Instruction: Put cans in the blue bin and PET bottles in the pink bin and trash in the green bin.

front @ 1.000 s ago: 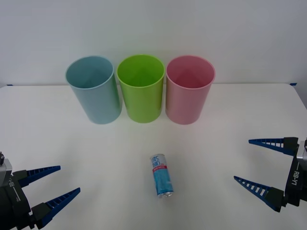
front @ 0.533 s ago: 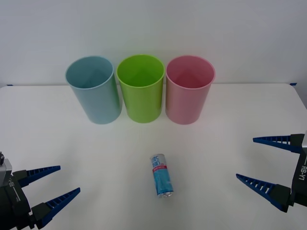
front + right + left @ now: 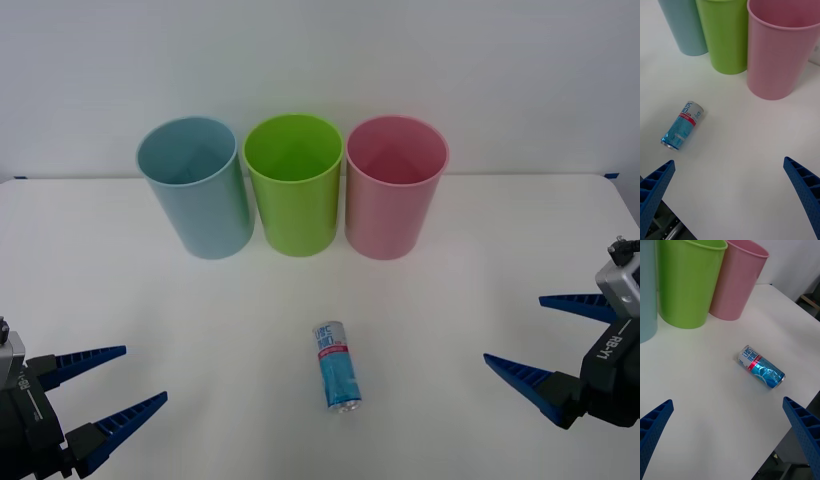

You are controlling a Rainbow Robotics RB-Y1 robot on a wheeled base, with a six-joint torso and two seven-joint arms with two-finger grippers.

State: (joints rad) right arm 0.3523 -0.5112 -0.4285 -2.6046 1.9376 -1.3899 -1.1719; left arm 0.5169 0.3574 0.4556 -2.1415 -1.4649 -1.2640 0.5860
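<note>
You see a light blue bin point(image 3: 195, 187), lime-green bin point(image 3: 294, 184), pink bin point(image 3: 394, 186), and a blue can point(image 3: 337, 366) with a white, red-striped label.

My right gripper point(image 3: 730, 195) hangs spread wide over the table point(image 3: 745, 150); the can point(image 3: 682, 125) lies flat, near the pink bin point(image 3: 780, 52).

Cans: I counted one, the blue can point(image 3: 336, 366) lying on its side on my table point(image 3: 150, 320).
Bins: I saw three, a blue bin point(image 3: 197, 187), a green bin point(image 3: 294, 184) and a pink bin point(image 3: 394, 187).
Tables: one.
</note>
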